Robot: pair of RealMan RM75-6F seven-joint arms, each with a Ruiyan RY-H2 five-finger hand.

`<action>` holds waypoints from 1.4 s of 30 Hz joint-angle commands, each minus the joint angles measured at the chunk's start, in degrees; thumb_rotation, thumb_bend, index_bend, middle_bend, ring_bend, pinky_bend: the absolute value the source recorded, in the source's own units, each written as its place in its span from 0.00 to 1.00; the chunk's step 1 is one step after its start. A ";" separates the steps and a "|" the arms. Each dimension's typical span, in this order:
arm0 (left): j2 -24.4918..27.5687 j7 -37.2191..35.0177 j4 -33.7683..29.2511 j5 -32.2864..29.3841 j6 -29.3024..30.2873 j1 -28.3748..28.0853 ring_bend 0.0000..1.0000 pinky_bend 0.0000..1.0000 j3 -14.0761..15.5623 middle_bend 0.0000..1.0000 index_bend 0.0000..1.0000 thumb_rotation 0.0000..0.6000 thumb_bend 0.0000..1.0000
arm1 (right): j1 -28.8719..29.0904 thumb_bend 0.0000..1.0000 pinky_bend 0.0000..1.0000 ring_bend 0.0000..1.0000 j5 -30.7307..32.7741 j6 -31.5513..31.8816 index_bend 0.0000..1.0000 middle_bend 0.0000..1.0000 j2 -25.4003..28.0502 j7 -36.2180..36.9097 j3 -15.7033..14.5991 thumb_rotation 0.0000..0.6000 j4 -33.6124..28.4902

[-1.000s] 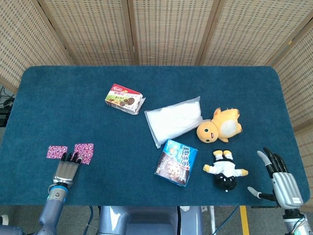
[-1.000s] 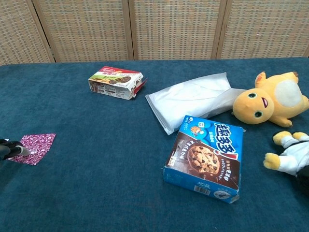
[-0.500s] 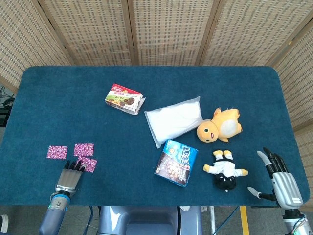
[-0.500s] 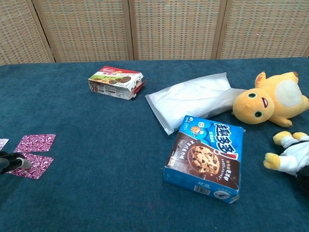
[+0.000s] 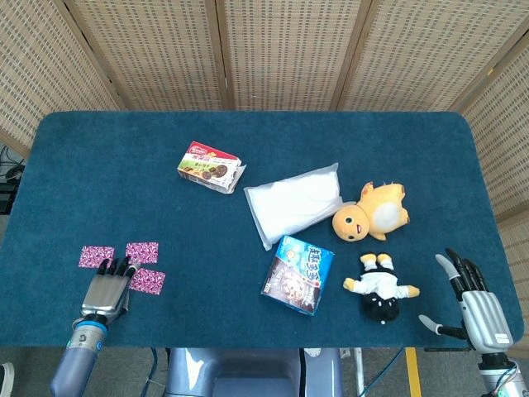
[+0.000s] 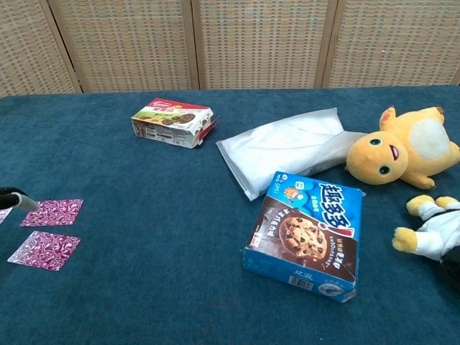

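Purple squares: three patterned pieces flat on the blue worktop (image 5: 99, 165) near its front-left corner; first purple square (image 5: 97, 256) furthest left, second purple square (image 5: 142, 251) just right of it, third purple square (image 5: 149, 279) in front of the second, all close together but apart.
Left robot hand (image 5: 105, 291): palm down at the front-left edge, fingers stretched forward and slightly spread, holding nothing; fingertips between the first and third squares, just below the second; contact with any of them not clear.
Right robot hand (image 5: 478, 308): at the front-right corner, fingers straight and apart, thumb out to the side, empty, well apart from the toys.
Boxes: two; red-and-green biscuit box (image 5: 211, 167) at centre-left, blue cookie box (image 5: 298, 275) at front centre.
White pouch (image 5: 296, 201): one, lying slantwise between the two boxes.
Plush toys: two; yellow plush (image 5: 372, 212) just right of the pouch, small black-and-white doll (image 5: 381, 288) in front of it, right of the blue box.
Change from a second ago: two squares showing then, with the left robot hand's fingertips over the right one; three showing now, the third lying bare to the hand's right, and the hand drawn back and a little leftward. Right robot hand, boxes, pouch and toys unmoved.
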 commanded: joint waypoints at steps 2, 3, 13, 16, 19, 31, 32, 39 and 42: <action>2.25 -6.27 1.98 5.98 -0.28 0.89 0.00 0.00 -3.10 0.00 0.10 1.00 0.32 | 0.00 0.10 0.00 0.00 -0.21 0.11 0.04 0.00 -0.14 -0.45 -0.03 1.00 -0.09; 2.15 -6.85 2.60 6.61 -0.31 0.95 0.00 0.00 -3.42 0.00 0.10 1.00 0.28 | -0.01 0.10 0.00 0.00 -0.20 0.13 0.04 0.00 -0.16 -0.49 -0.02 1.00 -0.10; -0.80 -4.88 9.04 1.51 -1.93 -2.08 0.00 0.00 -9.64 0.00 0.14 1.00 0.18 | 0.19 0.10 0.00 0.00 0.47 -0.50 0.04 0.00 -0.19 0.15 0.13 1.00 0.22; -2.15 -3.08 10.89 -0.51 -2.24 -3.22 0.00 0.00 -10.61 0.00 0.20 1.00 0.19 | 0.35 0.11 0.00 0.00 0.59 -0.90 0.04 0.00 -0.26 0.48 0.11 1.00 0.40; -3.24 -2.13 12.26 -1.75 -2.63 -3.87 0.00 0.00 -11.02 0.00 0.21 1.00 0.19 | 0.46 0.11 0.00 0.00 0.53 -1.24 0.04 0.00 -0.37 0.51 -0.03 1.00 0.51; -11.13 2.59 20.29 -6.71 -3.97 -6.90 0.00 0.00 -11.97 0.00 0.25 1.00 0.20 | 0.95 0.11 0.00 0.00 0.62 -2.42 0.04 0.00 -0.68 1.18 -0.35 1.00 0.87; -11.53 2.93 20.66 -6.99 -4.06 -7.10 0.00 0.00 -12.02 0.00 0.25 1.00 0.20 | 0.96 0.11 0.00 0.00 0.65 -2.44 0.04 0.00 -0.66 1.33 -0.34 1.00 0.92; -13.39 4.42 23.15 -9.23 -4.73 -8.35 0.00 0.00 -13.18 0.00 0.30 1.00 0.20 | 1.05 0.10 0.00 0.00 0.87 -2.62 0.04 0.00 -0.49 2.55 -0.32 1.00 1.24; -13.63 4.61 23.97 -9.92 -5.09 -8.60 0.00 0.00 -13.44 0.00 0.30 1.00 0.20 | 1.11 0.10 0.00 0.00 1.05 -2.74 0.04 0.00 -0.47 2.88 -0.27 1.00 1.41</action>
